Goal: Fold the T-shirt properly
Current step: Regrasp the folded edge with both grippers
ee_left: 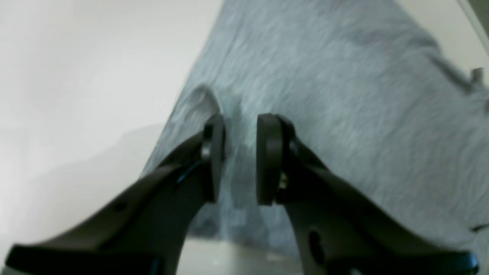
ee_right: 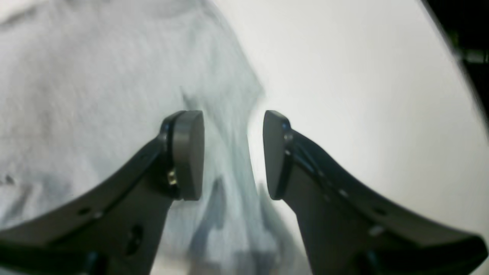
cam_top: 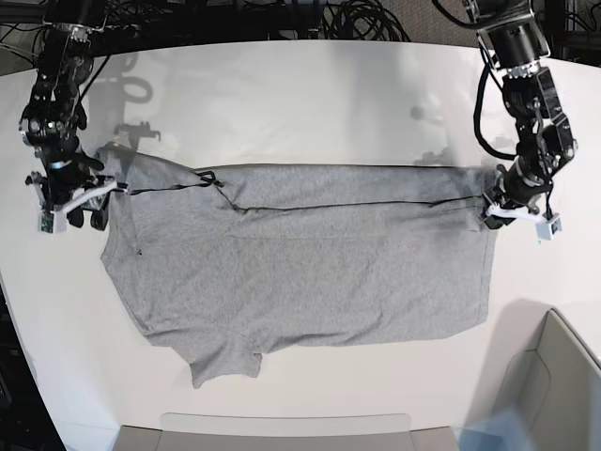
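The heather-grey T-shirt [cam_top: 310, 254] lies spread on the white table [cam_top: 310, 94], plain side up, its far long edge folded over towards the front. One sleeve sticks out at the front left. My left gripper [cam_top: 490, 214] is at the shirt's right end; in the left wrist view [ee_left: 240, 156] its jaws stand a little apart, over the cloth [ee_left: 344, 95] near its edge. My right gripper [cam_top: 84, 202] is at the shirt's left end; in the right wrist view [ee_right: 233, 152] its jaws are open astride the cloth's edge [ee_right: 76, 76]. No lettering shows.
A grey bin [cam_top: 554, 376] stands at the front right corner. A flat grey tray edge [cam_top: 282, 432] runs along the front. Black cables [cam_top: 357, 19] lie behind the table's far edge.
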Robot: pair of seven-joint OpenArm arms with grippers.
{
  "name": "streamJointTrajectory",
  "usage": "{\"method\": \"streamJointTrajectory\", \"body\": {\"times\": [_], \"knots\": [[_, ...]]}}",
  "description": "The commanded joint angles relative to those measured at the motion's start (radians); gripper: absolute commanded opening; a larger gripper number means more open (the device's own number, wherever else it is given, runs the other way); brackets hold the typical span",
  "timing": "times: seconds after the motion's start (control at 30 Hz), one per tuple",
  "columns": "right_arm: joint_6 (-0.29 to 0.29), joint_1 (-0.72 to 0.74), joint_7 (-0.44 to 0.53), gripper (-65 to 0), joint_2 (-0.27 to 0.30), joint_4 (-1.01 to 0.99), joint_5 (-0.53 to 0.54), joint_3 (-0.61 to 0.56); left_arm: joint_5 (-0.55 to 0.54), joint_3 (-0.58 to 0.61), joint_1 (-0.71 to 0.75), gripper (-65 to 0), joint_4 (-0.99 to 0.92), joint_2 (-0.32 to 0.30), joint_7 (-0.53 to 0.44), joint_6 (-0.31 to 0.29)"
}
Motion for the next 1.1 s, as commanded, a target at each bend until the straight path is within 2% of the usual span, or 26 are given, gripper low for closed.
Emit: {"method": "streamJointTrajectory", "body": {"times": [0.0, 0.07, 0.17, 0.23, 0.33, 0.43, 0.7, 0.83, 1.07], "knots": [[0.002, -0.017, 0.023, -40.1, 0.020, 0.008, 0.038, 0.035, -0.008, -0.005, 0.006, -48.9, 0.033, -0.018, -0.012, -0.007], [0.002, -0.076, 0.023, -40.1, 0.027, -0.025, 0.164, 0.095, -0.008, -0.005, 0.043, -48.9, 0.064, -0.018, -0.017, -0.007], [0.010, -0.142, 0.029, -40.1, 0.072, -0.097, 0.319, 0.126, -0.008, -0.005, 0.078, -48.9, 0.101, -0.014, -0.020, -0.007], [0.047, -0.152, 0.029, -40.1, 0.081, -0.155, 0.374, 0.135, -0.008, -0.005, 0.089, -48.9, 0.111, -0.012, -0.020, -0.007], [0.106, -0.152, 0.029, -40.1, 0.070, -0.221, 0.388, 0.172, -0.011, -0.004, 0.100, -48.9, 0.114, -0.010, -0.018, -0.007], [0.140, -0.135, 0.029, -40.1, 0.069, -0.259, 0.388, 0.158, -0.009, -0.004, 0.100, -48.9, 0.114, -0.010, -0.018, -0.007], [0.143, -0.060, 0.029, -40.1, 0.072, -0.345, 0.386, 0.107, -0.011, -0.010, 0.100, -48.7, 0.098, -0.010, -0.024, -0.007], [0.143, -0.050, 0.029, -40.2, 0.070, -0.373, 0.386, 0.106, -0.019, -0.096, 0.098, -47.3, 0.070, -0.009, -0.012, -0.007], [0.143, -0.050, 0.029, -40.2, 0.078, -0.368, 0.386, 0.093, -0.088, -0.111, 0.094, -45.4, 0.007, -0.035, -0.010, -0.009]]}}
